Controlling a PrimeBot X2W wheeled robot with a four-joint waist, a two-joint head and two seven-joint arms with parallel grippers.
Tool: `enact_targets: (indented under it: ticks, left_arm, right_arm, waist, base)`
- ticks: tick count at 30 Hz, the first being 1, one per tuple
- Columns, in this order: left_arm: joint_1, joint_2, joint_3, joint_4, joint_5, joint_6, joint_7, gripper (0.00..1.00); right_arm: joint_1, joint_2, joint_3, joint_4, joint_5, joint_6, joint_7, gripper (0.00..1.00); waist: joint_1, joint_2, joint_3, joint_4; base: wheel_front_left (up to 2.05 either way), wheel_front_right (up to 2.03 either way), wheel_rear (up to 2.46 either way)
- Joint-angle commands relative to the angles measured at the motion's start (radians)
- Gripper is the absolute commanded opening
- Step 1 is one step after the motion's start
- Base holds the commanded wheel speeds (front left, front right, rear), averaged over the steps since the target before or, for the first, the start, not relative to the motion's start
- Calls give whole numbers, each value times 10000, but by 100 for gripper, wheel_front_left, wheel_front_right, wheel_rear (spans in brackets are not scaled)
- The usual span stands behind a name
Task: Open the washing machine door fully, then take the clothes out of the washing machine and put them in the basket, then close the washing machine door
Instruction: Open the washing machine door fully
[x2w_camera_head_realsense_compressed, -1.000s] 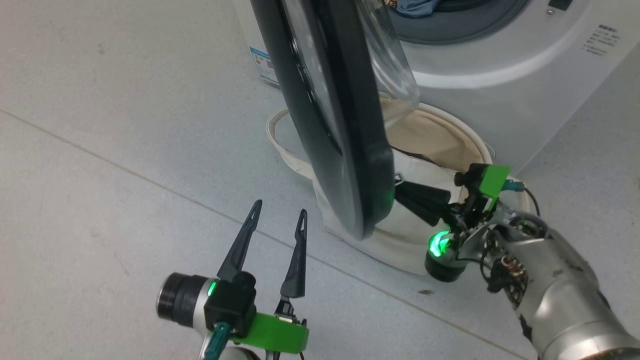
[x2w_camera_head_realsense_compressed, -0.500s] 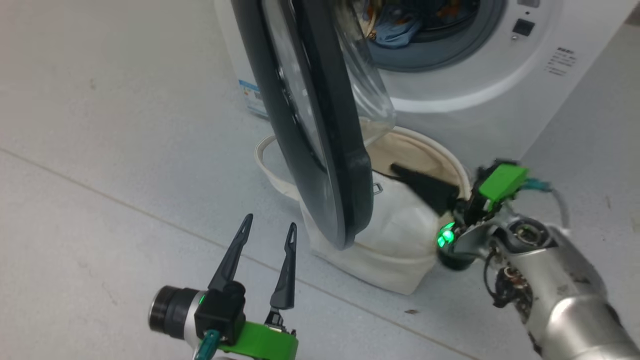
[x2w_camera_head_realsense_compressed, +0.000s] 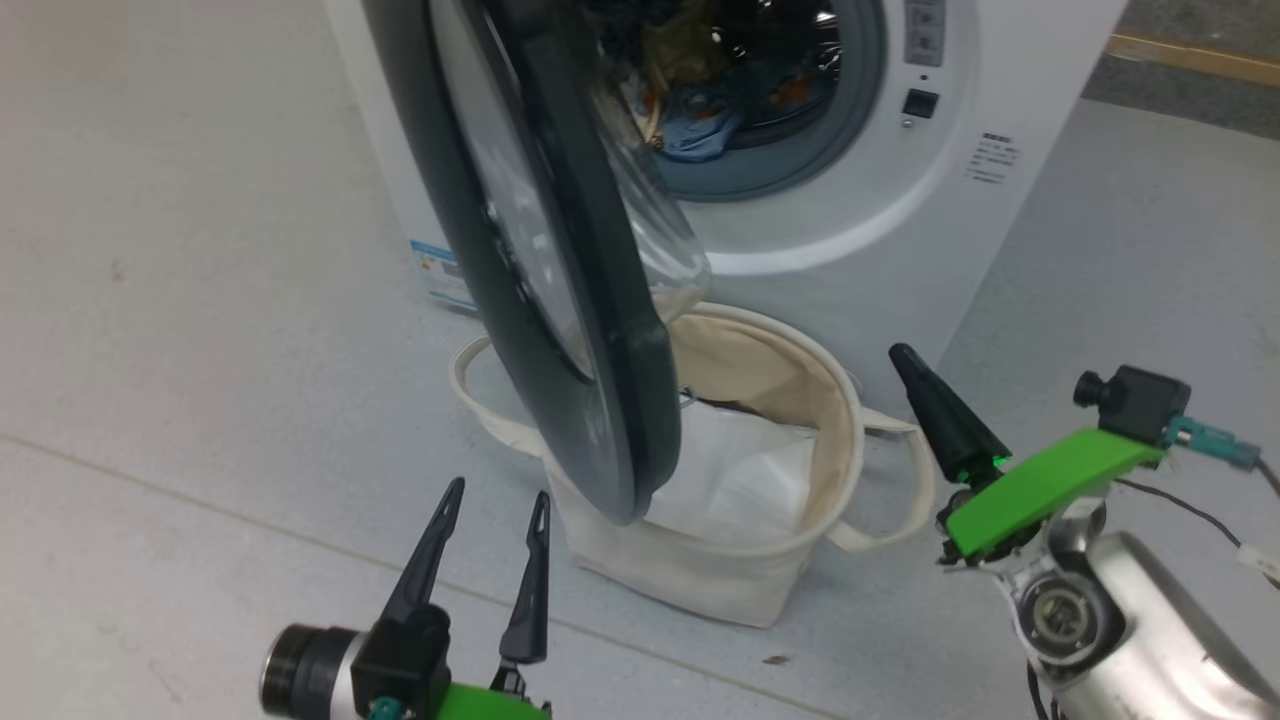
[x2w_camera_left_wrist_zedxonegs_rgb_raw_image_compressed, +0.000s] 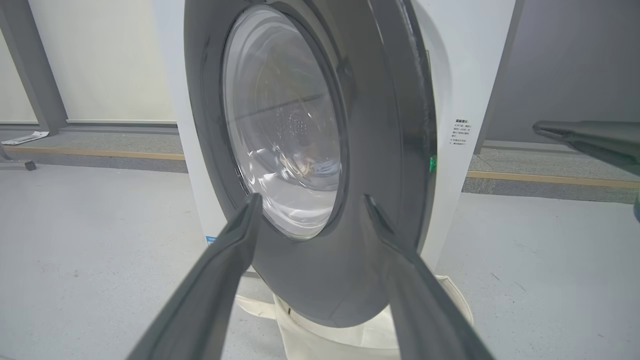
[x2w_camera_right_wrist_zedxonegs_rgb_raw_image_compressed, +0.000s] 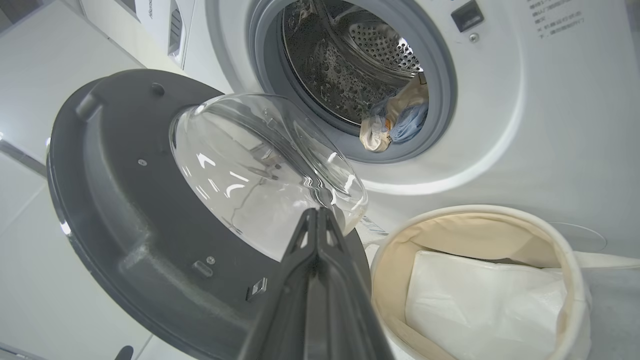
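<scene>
The washing machine (x2w_camera_head_realsense_compressed: 900, 230) stands ahead, and its door (x2w_camera_head_realsense_compressed: 540, 260), black-rimmed with a domed glass window, hangs about half open over the basket (x2w_camera_head_realsense_compressed: 840, 440). Blue and cream clothes (x2w_camera_head_realsense_compressed: 700, 110) lie in the drum, also visible in the right wrist view (x2w_camera_right_wrist_zedxonegs_rgb_raw_image_compressed: 400, 122). My left gripper (x2w_camera_head_realsense_compressed: 499, 489) is open and empty, pointing at the door's outer face (x2w_camera_left_wrist_zedxonegs_rgb_raw_image_compressed: 390, 150) from a short way off. My right gripper (x2w_camera_head_realsense_compressed: 898, 352) is shut and empty, right of the basket and clear of the door; its tips (x2w_camera_right_wrist_zedxonegs_rgb_raw_image_compressed: 316, 210) point toward the door's inner side (x2w_camera_right_wrist_zedxonegs_rgb_raw_image_compressed: 125, 210).
A plain white folded sheet (x2w_camera_head_realsense_compressed: 740, 470) lies inside the basket. Grey floor stretches to the left and right of the machine. A wooden strip (x2w_camera_head_realsense_compressed: 1190, 55) runs along the floor behind on the right. No other appliance stands beside the machine.
The head camera has tilted up, showing more of the drum. My right gripper has pulled away from the door's lower edge and basket front to the basket's right side, still shut. The left stays open.
</scene>
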Motion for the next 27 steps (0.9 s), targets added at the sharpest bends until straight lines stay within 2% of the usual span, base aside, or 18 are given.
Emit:
enact_targets:
  ticks: [1,5,9,10,11,12,18,22,27]
  left_arm:
    - [-60,117,403,-325,62,-12,-47,100]
    - [72,143,512,-308,82,-54,-47,100]
    - [131,112,656,-380,81,-35,-47,100]
    - [147,105,692,-397,83,-31,-47,100]
    - [155,98,707,-404,92,-41,-47,100]
    - [162,93,720,-404,100,-57,-47,100]
    - [129,67,804,-389,187,-138,-47,100]
    - [136,41,853,-374,209,-157,-47,100]
    - [153,34,909,-301,263,-191,-47,100]
  right_arm:
    - [48,-94,259,-524,-606,6,-357,0]
    - [600,-212,302,-780,-2165,6,-1156,0]
    - [1116,-85,-153,-779,-3763,6,-1828,0]
    - [1221,4,-366,-714,-4300,6,-1968,8]
    - [1348,160,-621,-654,-4756,6,-2078,30]
    - [1483,362,-874,-623,-5131,6,-2162,100]
    - [2286,1803,-2755,-427,-7459,6,-2386,100]
    - [2546,2207,-3326,-562,-8559,6,-2409,100]
    - [2698,2392,-3350,-684,-9012,6,-2412,100]
  waist:
    - [1,-1,-74,-193]
    - [1,-1,-87,-400]
    - [1,-1,-57,-568]
    - [1,-1,-36,-625]
    - [1,-1,-29,-654]
    - [1,-1,-27,-684]
    - [1,-1,20,-846]
    - [1,-1,54,-933]
    - [1,-1,78,-1000]
  base:
    - [0,0,0]
    - [0,0,0]
    - [0,0,0]
    - [0,0,0]
    - [0,0,0]
    - [0,0,0]
    - [0,0,0]
    - [0,0,0]
    - [0,0,0]
